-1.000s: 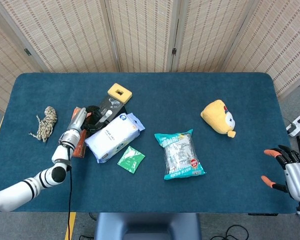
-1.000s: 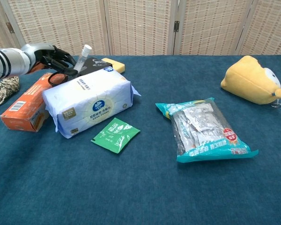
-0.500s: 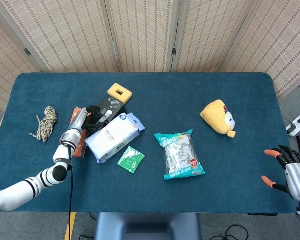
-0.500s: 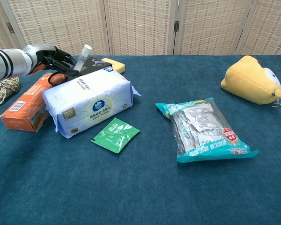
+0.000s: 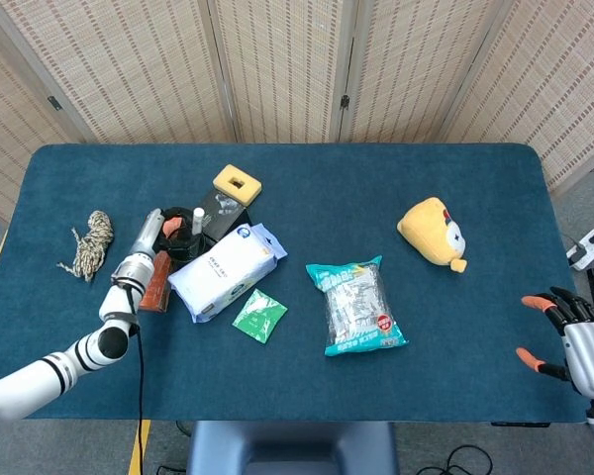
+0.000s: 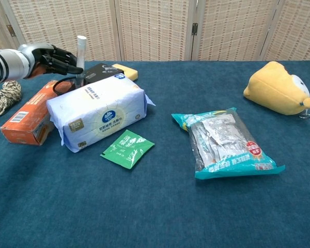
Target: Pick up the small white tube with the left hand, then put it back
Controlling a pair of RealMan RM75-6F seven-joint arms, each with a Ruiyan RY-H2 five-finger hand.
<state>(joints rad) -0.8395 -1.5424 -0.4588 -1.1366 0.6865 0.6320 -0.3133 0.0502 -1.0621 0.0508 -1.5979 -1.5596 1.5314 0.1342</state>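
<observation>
The small white tube [image 6: 81,58] stands nearly upright behind the tissue pack, at the table's left. My left hand [image 6: 45,56] grips its lower part between the fingertips [image 6: 70,62]. From above, the tube [image 5: 197,221] shows just right of the left hand [image 5: 164,230], over a black package [image 5: 219,209]. The tube's bottom end is hidden behind the tissue pack. My right hand [image 5: 574,336] hangs off the table's right front corner, fingers spread and empty.
A white-blue tissue pack [image 6: 98,111] and an orange box [image 6: 30,116] lie right under the left hand. Nearby are a green sachet [image 6: 127,148], a yellow block [image 5: 237,183] and a rope bundle [image 5: 89,244]. A snack bag [image 5: 354,305] and yellow plush [image 5: 431,233] lie further right.
The tube has swung from leaning right to nearly upright and shifted left with the left hand, which drew back a little. The right hand has not moved.
</observation>
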